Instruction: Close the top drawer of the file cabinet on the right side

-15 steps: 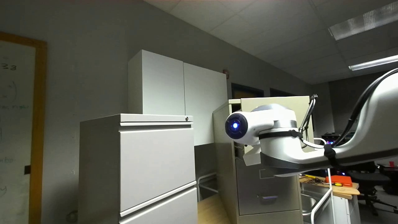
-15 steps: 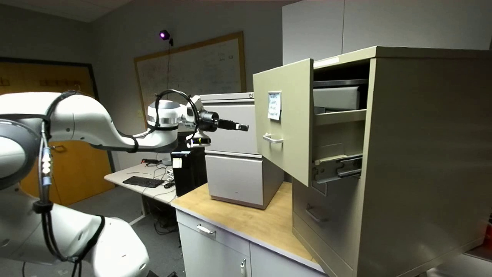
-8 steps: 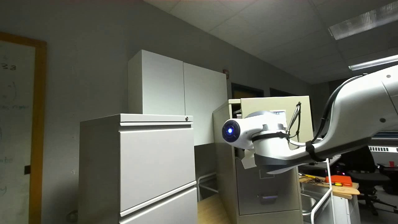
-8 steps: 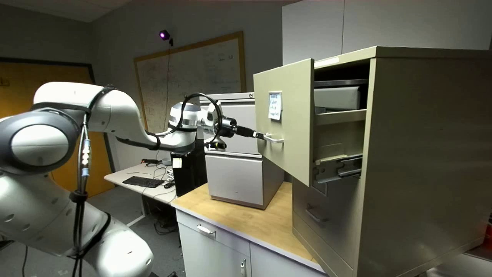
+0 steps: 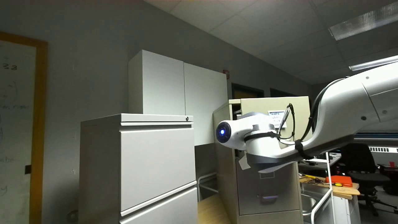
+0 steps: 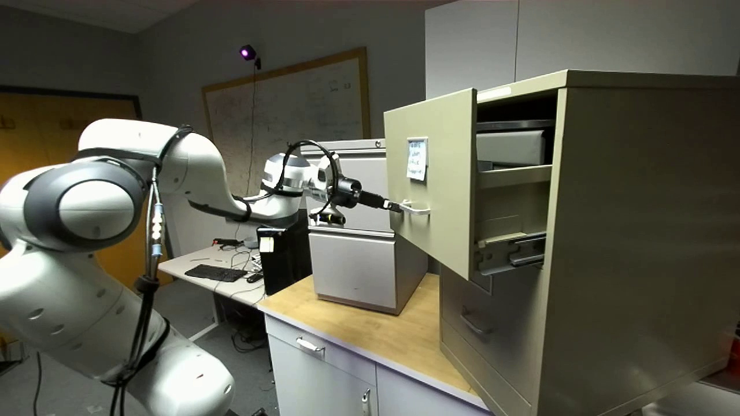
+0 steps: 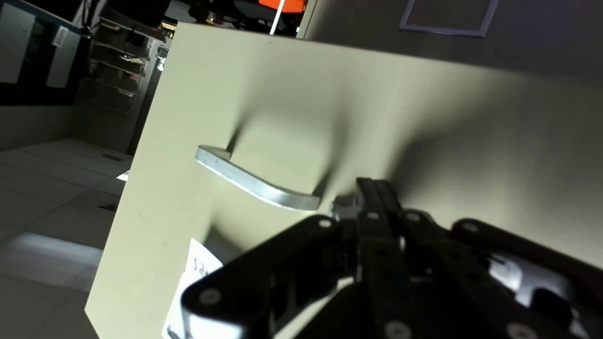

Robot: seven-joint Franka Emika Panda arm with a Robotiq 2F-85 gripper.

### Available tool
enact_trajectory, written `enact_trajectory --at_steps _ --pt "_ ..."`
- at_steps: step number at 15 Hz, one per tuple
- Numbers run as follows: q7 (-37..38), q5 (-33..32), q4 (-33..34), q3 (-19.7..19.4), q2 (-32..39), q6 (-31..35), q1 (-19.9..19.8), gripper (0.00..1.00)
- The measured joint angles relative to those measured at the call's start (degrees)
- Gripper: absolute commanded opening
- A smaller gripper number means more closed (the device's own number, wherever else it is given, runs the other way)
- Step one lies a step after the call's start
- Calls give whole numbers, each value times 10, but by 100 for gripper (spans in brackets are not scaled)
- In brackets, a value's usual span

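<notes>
The top drawer [image 6: 448,167] of the beige file cabinet [image 6: 636,231] stands pulled out, with its inside showing. Its flat front also shows in an exterior view [image 5: 298,109], partly behind the arm, and fills much of the wrist view [image 7: 198,108]. The front bears a white label [image 6: 416,159] and a silver handle [image 6: 416,210], which also shows in the wrist view [image 7: 264,186]. My gripper [image 7: 374,181] is shut and empty, its tips together at the drawer front beside the handle's end. In an exterior view the gripper [image 6: 396,207] appears to touch the front.
A pale grey cabinet [image 6: 347,266] stands on the wooden counter [image 6: 347,315], close behind the gripper. A white wall cupboard [image 5: 205,99] hangs behind. A lower drawer with its own handle [image 6: 474,322] sits shut below. A grey box [image 6: 509,147] lies in the top drawer.
My arm has moved forward until the shut fingertips reach the drawer front beside the handle. Over the last half second the drawer has slid slightly inward.
</notes>
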Motion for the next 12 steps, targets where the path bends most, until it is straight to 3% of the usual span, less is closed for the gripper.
enact_trajectory --at_steps 12 --pt "0 30 83 -79 82 27 7 0"
